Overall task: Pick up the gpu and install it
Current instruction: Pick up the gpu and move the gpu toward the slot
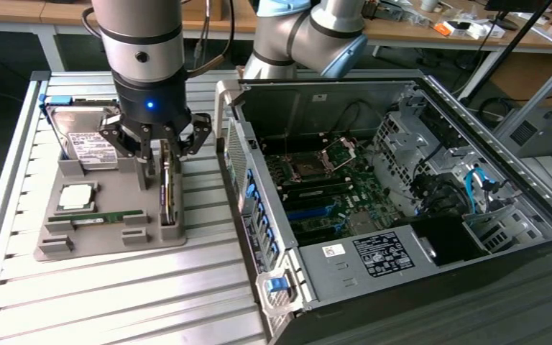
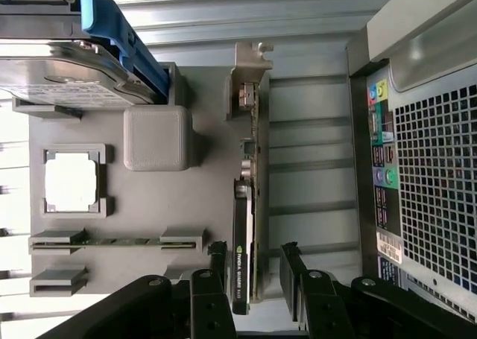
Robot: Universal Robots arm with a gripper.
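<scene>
The gpu (image 1: 167, 192) stands on its long edge in a slot at the side of the grey holder (image 1: 113, 233) nearest the computer case. It is a thin dark card with a metal bracket at one end. My gripper (image 1: 164, 154) hangs directly over it, open. In the wrist view the gpu (image 2: 246, 205) is seen edge-on, and one end of it lies between my two fingertips (image 2: 218, 255). The gripper (image 2: 253, 258) straddles the card with a gap on each side, and I see no contact.
The holder (image 2: 149, 205) also carries a silver hard drive (image 1: 84, 140) with a blue rail, a square processor (image 1: 77, 195) and a green memory stick (image 1: 108, 215). The open computer case (image 1: 382, 194) lies at the exterior view's right, motherboard exposed. Everything rests on a slatted metal table (image 1: 113, 302).
</scene>
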